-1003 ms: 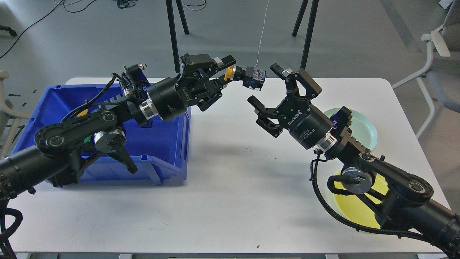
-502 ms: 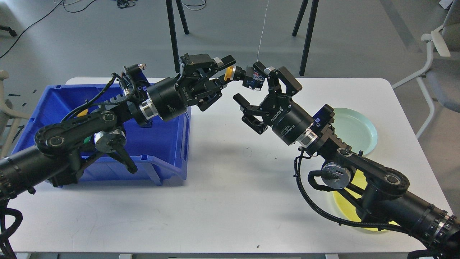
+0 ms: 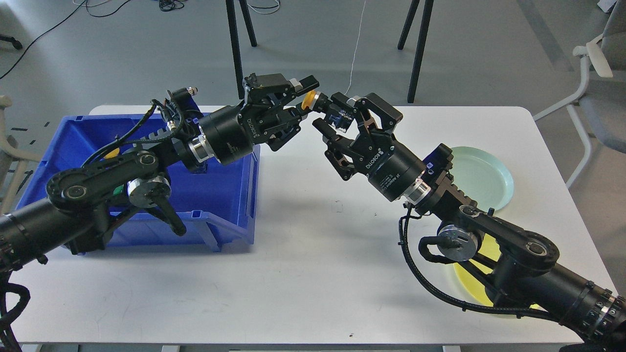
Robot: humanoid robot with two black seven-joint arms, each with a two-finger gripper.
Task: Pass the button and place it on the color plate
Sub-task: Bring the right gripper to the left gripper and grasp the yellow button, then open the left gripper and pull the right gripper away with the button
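In the head view, the button (image 3: 320,103) is held clamped in the left gripper (image 3: 304,100) above the white table (image 3: 303,274), while the right gripper (image 3: 337,117), fingers spread apart, is positioned around the button's dark rear end.

White table (image 3: 313,274) carries a blue bin (image 3: 230,195) at left, a pale green plate (image 3: 489,176) at right, and a yellow plate (image 3: 472,283), apparently flat, partly hidden.
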